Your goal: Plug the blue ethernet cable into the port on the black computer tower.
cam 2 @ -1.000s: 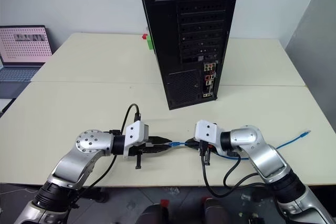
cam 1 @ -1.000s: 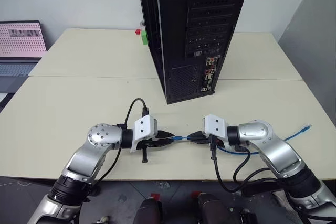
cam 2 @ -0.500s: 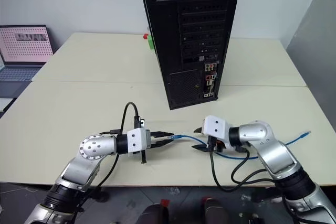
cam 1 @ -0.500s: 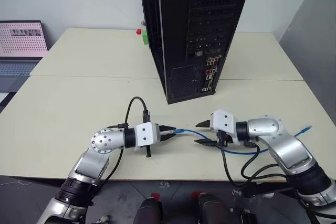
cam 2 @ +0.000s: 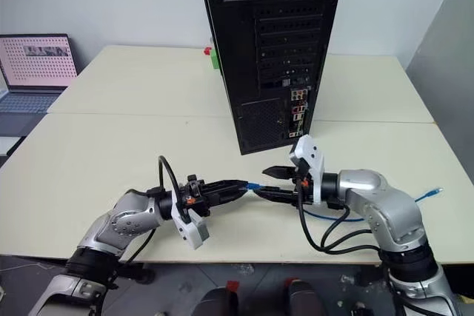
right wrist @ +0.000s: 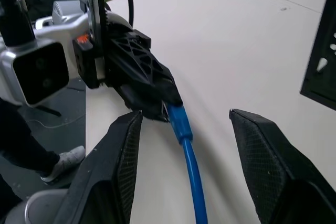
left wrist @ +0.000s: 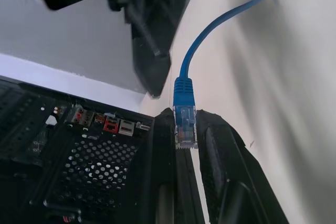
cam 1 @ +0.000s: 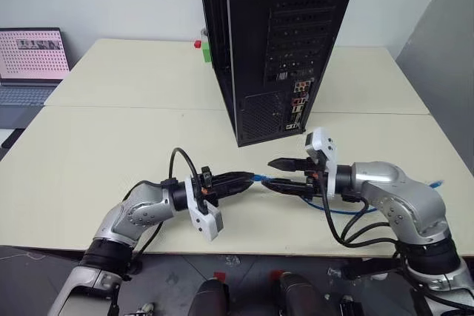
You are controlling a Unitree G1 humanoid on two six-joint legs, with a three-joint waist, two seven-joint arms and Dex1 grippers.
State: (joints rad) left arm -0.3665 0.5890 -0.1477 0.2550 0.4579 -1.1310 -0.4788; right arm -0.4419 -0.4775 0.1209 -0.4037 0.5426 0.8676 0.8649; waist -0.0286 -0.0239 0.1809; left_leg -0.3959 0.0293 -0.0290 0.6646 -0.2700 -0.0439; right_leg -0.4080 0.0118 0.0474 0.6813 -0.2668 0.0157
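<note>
Right fingers (right wrist: 126,150) released, blue ethernet cable (left wrist: 184,121) left-pinched

One black computer tower (cam 1: 278,42), one blue ethernet cable (cam 1: 348,209), two grippers, left (cam 1: 248,177) and right (cam 1: 275,173), one laptop (cam 1: 29,61) at far left, one red block (cam 1: 197,44) beside one green block (cam 1: 205,52), two tables (cam 1: 89,153).

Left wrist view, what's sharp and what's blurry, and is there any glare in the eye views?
Left wrist view: the plug of the blue ethernet cable is sharp; the dark shapes at the top are blurred. Right wrist view: the left gripper and the cable are crisp. Left eye view: even light on the table, no glare, soft shadows under the arms.
</note>
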